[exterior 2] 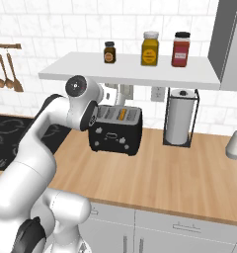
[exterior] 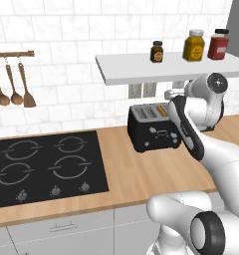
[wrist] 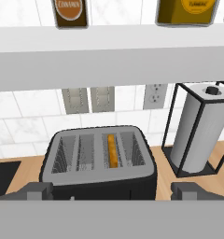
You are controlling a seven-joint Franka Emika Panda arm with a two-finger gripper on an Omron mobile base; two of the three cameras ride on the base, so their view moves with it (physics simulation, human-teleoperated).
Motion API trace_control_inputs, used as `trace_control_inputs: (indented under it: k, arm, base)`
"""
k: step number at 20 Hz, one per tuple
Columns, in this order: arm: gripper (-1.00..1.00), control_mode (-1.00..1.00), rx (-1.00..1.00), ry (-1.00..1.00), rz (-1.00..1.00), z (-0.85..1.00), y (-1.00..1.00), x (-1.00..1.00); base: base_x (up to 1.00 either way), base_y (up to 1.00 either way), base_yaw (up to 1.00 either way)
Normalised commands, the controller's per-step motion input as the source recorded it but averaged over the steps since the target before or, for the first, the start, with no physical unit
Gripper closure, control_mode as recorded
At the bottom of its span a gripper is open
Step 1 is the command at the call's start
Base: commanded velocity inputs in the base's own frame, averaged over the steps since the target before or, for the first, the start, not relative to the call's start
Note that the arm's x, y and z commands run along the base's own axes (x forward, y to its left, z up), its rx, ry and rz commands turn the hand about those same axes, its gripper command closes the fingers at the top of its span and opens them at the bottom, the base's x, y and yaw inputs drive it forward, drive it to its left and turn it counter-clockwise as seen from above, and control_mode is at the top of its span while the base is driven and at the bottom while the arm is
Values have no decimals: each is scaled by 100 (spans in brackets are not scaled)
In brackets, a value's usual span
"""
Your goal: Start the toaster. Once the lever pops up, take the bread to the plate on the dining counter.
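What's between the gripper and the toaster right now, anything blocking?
Nothing visible. In the hand view the open gripper looks down at an angle on the toaster, with the bread sitting in one slot. The shelf hangs above and behind; the paper towel holder stands off to one side.

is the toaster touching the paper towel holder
Apart. In the right base view, bare wooden counter shows between the toaster and the paper towel holder. The hand view shows the same gap between them.
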Motion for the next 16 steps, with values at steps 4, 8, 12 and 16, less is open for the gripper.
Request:
trace_control_inputs:
  k: [4, 8, 12, 16]
  arm:
    - [-100, -100, 0, 0, 0, 0, 0, 0]
    - [-100, -100, 0, 0, 0, 0, 0, 0]
    - [-100, -100, 0, 0, 0, 0, 0, 0]
    - [-100, -100, 0, 0, 0, 0, 0, 0]
  base:
    - [0, 0, 0]
    - [0, 0, 0]
    - [0, 0, 0]
    - [0, 0, 0]
